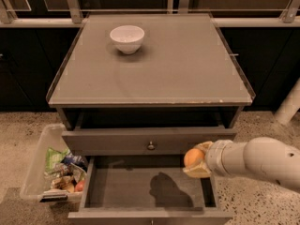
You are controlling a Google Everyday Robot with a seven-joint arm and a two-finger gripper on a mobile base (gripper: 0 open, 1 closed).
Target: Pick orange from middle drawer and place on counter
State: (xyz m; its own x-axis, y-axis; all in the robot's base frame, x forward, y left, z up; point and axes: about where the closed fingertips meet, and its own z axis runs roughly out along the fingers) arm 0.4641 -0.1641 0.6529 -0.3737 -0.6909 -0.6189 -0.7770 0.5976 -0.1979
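I have the gripper (pixel 192 163) low on the right side of the cabinet, reaching in from the right at the end of the pale arm (pixel 262 161). Its fingers (pixel 198 172) are pinching the orange (pixel 192 156) — one cream pad shows above the fruit and one below, with the fruit bulging out to the left between them.

The orange hangs over the right rear corner of the open drawer (pixel 117 186), level with the lower edge of the front of the partly open drawer above it. It looks clear of the drawer floor. A dark shadow (pixel 169 191) of the gripper and fruit falls on that floor to the left, near the middle. The drawer is pulled well out towards me, and its dark flat floor is bare apart from that shadow.

The partly open drawer's front carries a small round knob (pixel 151 146) at its centre, well left of the orange. Between that front and the top is an open dark gap.

Up on the worktop (pixel 187 69) sits a white bowl (pixel 127 38) — upright, towards the far left corner, well apart from the gripper. The rest of the worktop shows as a flat grey sheet with thin raised edges.

On the speckled floor to the left of the drawer stands a clear plastic bin (pixel 37 163), just beside the cabinet. It holds crumpled packets (pixel 58 161) and a small red round item (pixel 79 186) at its near right corner.
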